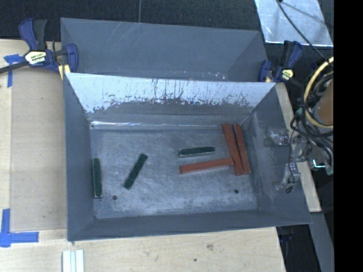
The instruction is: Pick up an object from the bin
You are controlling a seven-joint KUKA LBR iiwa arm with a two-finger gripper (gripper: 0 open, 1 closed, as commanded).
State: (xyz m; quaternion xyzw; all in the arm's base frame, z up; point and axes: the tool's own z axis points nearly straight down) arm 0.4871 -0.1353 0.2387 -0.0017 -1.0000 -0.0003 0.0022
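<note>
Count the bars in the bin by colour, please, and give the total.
Dark green bars: 3 (one by the left wall, one slanted beside it, one in the middle)
Red-brown bars: 3 (one lying crosswise, two side by side at the right)
Total: 6

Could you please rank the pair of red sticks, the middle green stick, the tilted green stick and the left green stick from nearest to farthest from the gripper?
Measured from the gripper, at the far right:
1. Pair of red sticks, right side.
2. Middle green stick, centre.
3. Tilted green stick, left of centre.
4. Left green stick, by the left wall.
</note>
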